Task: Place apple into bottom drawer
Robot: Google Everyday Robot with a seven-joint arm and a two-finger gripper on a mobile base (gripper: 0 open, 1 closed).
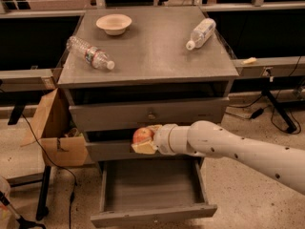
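The apple (pixel 142 135) is red-orange and sits between the fingers of my gripper (pixel 144 140), which is shut on it. The gripper hangs in front of the middle drawer's face, above the back of the bottom drawer (pixel 152 213). The bottom drawer is pulled out; its grey tray is bare inside. My white arm (pixel 238 149) reaches in from the right.
On the cabinet top (pixel 147 51) lie a beige bowl (pixel 114 23) and two plastic bottles (pixel 90 53) (pixel 200 33). The top drawer (pixel 147 113) is shut. An open cardboard box (pixel 57 132) stands at the cabinet's left. Cables run on the floor at right.
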